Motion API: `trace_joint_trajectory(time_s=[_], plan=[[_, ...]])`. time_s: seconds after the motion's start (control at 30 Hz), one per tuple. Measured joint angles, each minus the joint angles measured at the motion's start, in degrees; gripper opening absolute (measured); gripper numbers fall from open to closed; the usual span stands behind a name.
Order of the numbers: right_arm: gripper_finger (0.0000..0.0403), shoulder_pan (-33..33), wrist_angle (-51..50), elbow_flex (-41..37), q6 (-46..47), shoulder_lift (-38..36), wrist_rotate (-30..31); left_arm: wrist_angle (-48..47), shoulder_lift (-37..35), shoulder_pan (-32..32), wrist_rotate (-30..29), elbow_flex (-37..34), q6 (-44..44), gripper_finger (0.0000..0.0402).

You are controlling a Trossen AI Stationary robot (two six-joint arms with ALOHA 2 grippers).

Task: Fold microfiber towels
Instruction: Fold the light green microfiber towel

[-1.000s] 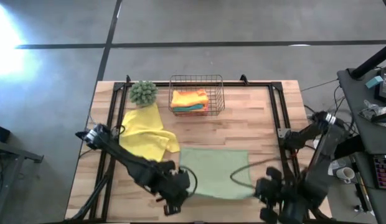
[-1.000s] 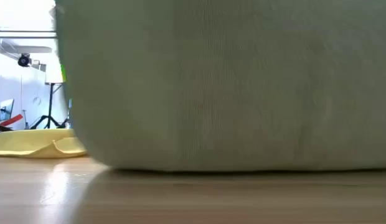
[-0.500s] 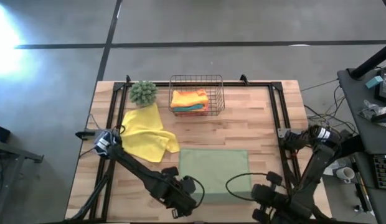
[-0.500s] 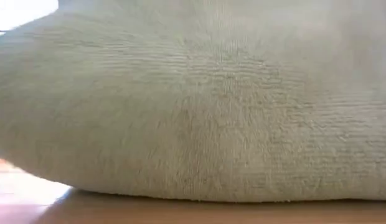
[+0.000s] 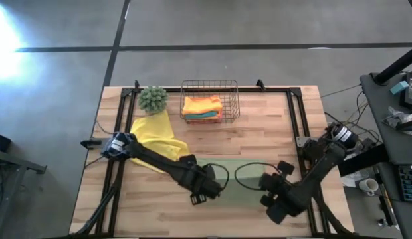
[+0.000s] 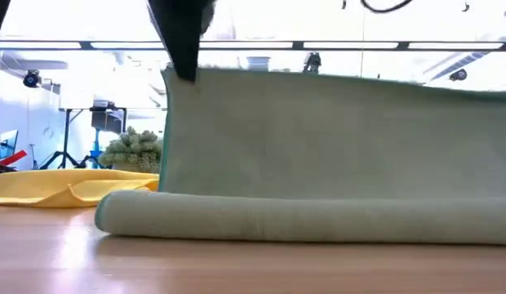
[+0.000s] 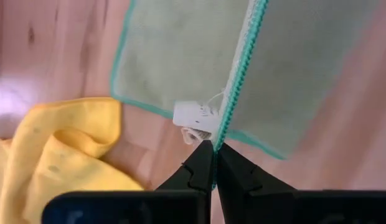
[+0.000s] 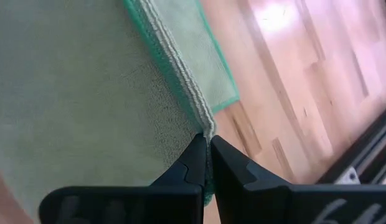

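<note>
Sage towel [image 5: 240, 170]: front of wire basket [image 5: 210, 101], near edge lifted, rest on table | left gripper [image 7: 213, 163], right gripper [image 8: 207, 149]: each pinched on a corner | step: first fold underway | next: carry edge basketward, lay flush.

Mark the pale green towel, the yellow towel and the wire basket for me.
pale sage green microfiber towel [image 6: 335, 147], low view, lifted flat face
yellow microfiber towel [image 5: 155, 136], high view, middle of cloth
copper wire basket [image 5: 209, 83], high view, far rim

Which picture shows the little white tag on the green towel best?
The left wrist view: the white tag hangs off the sage green towel, just past the left gripper. The high, low and right wrist views show towel, no tag.
</note>
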Motion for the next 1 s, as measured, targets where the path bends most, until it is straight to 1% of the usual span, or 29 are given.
trace_joint_trajectory(time_s=[0.23, 0.37, 0.57, 0.77, 0.9, 1.0], plan=[[0.0008, -6.6, 8.9, -7.3, -7.7, -1.3, -0.1, 1.6, 0.0, 3.7, 2.2, -4.9, 4.4, 0.0000], [0.0008, -10.1, 10.2, -9.6, -9.4, -1.6, 0.0, 4.9, 0.0, 5.6, 2.0, -7.8, 6.7, 0.0000], [0.0008, -14.3, 12.9, -12.1, -13.1, -2.2, -1.5, 6.0, 0.0, 8.0, 1.6, -10.5, 9.4, 0.0000], [0.0010, -17.0, 16.0, -13.2, -15.9, -2.2, -2.4, 6.2, 0.0, 9.3, -2.9, -11.7, 9.6, 0.0000], [0.0033, -18.3, 15.8, -13.4, -16.6, -2.3, -3.5, 7.7, 0.0, 10.0, -2.6, -12.1, 9.5, 0.0009], [0.0063, -18.7, 15.8, -12.6, -17.7, -2.5, -3.6, 7.7, 0.0, 10.5, -2.5, -11.6, 9.5, 0.0033]])
